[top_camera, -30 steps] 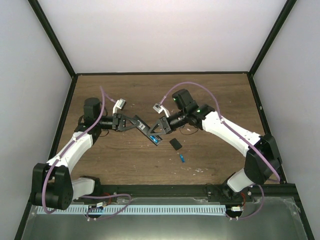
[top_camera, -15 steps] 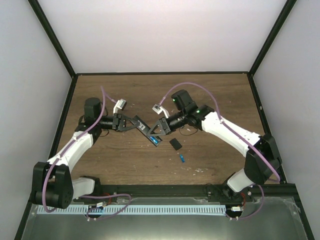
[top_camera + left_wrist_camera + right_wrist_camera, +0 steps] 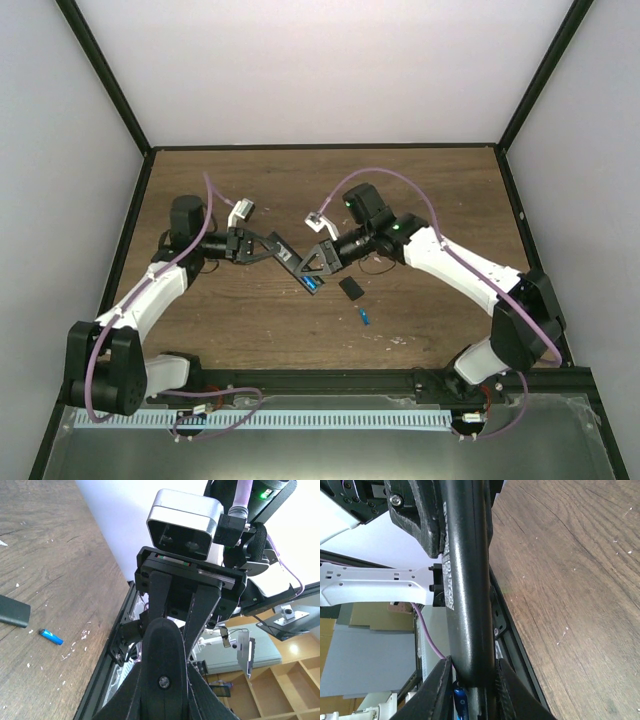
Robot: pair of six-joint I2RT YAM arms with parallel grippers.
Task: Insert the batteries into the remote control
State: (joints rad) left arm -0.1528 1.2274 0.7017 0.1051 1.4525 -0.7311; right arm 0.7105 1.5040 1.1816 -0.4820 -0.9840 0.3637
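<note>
Centre of overhead view: left end effector clamped on and right end effector part open at the remote control, one battery at its lower end. The second battery lies lower right on the tabletop.

Batteries: two. Remote control: one. Black flat piece: one.
</note>
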